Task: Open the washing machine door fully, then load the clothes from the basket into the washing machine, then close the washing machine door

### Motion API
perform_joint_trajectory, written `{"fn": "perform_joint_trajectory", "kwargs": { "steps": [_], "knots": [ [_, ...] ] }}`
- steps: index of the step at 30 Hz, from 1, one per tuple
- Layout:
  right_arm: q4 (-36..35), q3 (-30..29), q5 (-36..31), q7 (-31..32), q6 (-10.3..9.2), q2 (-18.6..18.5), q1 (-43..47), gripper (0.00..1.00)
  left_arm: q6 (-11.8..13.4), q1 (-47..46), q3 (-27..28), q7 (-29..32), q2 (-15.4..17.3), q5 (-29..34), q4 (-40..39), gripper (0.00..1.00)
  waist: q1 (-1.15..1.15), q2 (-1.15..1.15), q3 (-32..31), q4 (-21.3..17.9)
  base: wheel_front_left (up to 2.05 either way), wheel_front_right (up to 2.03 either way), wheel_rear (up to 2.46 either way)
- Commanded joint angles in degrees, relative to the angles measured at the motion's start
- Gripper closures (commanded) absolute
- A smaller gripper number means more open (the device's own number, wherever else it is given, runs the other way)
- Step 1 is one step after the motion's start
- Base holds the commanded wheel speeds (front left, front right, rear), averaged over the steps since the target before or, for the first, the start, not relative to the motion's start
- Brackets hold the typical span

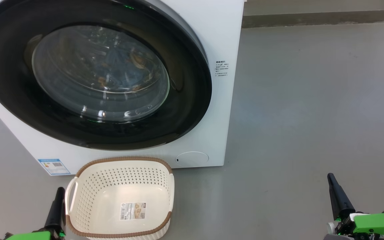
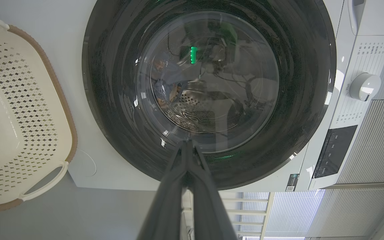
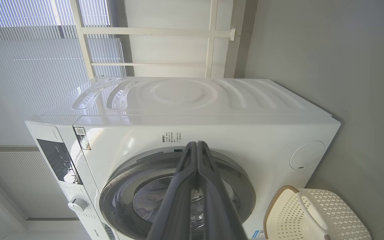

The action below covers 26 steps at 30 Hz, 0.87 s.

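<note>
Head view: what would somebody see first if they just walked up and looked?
The huge round washing machine door, glossy black around bulging glass, covers the upper left and is shut, with blue clothes dimly seen behind it. Below it on the grey floor sits the cream basket, holding just a paper label.

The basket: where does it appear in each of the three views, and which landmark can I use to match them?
Head view: the basket at the bottom, left of centre, before the washing machine.
Left wrist view: at the left edge.
Right wrist view: in the bottom right corner.
Shared landmark: the round black washing machine door, near the basket in all three.
</note>
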Motion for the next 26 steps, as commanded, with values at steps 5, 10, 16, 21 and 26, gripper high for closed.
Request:
{"fn": "perform_joint_trajectory", "kwargs": {
  "steps": [5,10,16,21,26],
  "knots": [
    [-1.7,1.4,0.2,0.4,-0.05,-0.2,-2.6,1.00,-0.2,-2.2,2.1,0.4,0.9,0.2,-1.1,1.00,0.00,0.00,0.0,0.0,0.00,0.00,0.00],
    [-1.7,1.4,0.2,0.4,-0.05,-0.2,-2.6,1.00,-0.2,-2.2,2.1,0.4,0.9,0.2,-1.1,1.00,0.00,0.00,0.0,0.0,0.00,0.00,0.00],
    [-1.7,1.4,0.2,0.4,-0.05,-0.2,-2.6,1.00,-0.2,-2.2,2.1,0.4,0.9,0.2,-1.1,1.00,0.00,0.00,0.0,0.0,0.00,0.00,0.00],
    [-1.7,1.4,0.2,0.4,-0.05,-0.2,-2.6,1.00,-0.2,-2.2,2.1,0.4,0.8,0.2,-1.1,1.00,0.00,0.00,0.0,0.0,0.00,0.00,0.00],
    [-1.7,1.4,0.2,0.4,-0.05,-0.2,-2.6,1.00,-0.2,-2.2,2.1,0.4,0.8,0.2,-1.1,1.00,0.00,0.00,0.0,0.0,0.00,0.00,0.00]
  ]
}}
